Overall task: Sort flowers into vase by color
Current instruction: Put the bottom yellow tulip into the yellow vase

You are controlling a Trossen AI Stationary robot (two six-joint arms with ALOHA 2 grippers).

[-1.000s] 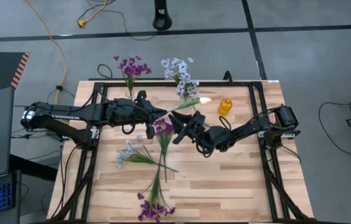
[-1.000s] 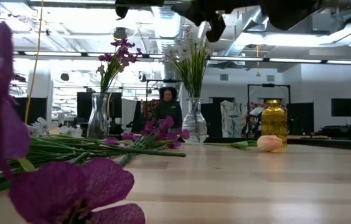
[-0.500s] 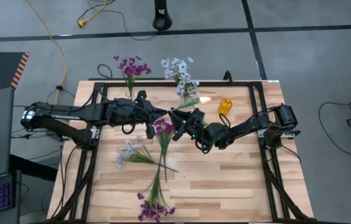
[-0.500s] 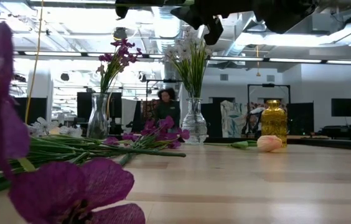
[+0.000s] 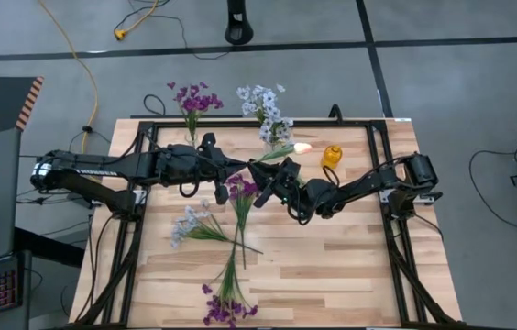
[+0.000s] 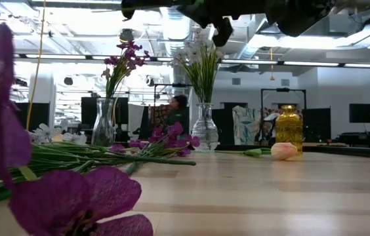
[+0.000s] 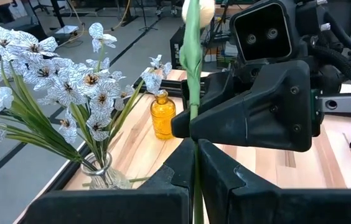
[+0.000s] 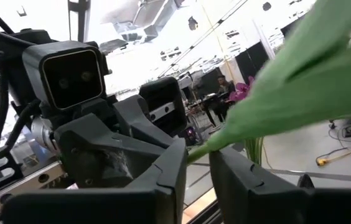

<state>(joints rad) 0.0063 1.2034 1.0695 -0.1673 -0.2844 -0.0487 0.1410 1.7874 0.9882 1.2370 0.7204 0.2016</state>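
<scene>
Left gripper (image 5: 240, 169) is clamped tight on a peach-bud flower's (image 7: 193, 99) green stem at mid-table, held up off the wood. Right gripper (image 5: 257, 174) meets it there, fingers closing around the same stem. Purple flowers (image 5: 239, 194) lie just below; white flowers (image 7: 70, 81) stand in a far vase (image 7: 104, 177).

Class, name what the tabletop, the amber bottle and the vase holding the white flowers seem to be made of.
Tabletop: pale wood planks, matte, visible grain and seams.
Amber bottle: likely glass, translucent, glossy.
Vase: clear glass probably, stems showing through it.
</scene>
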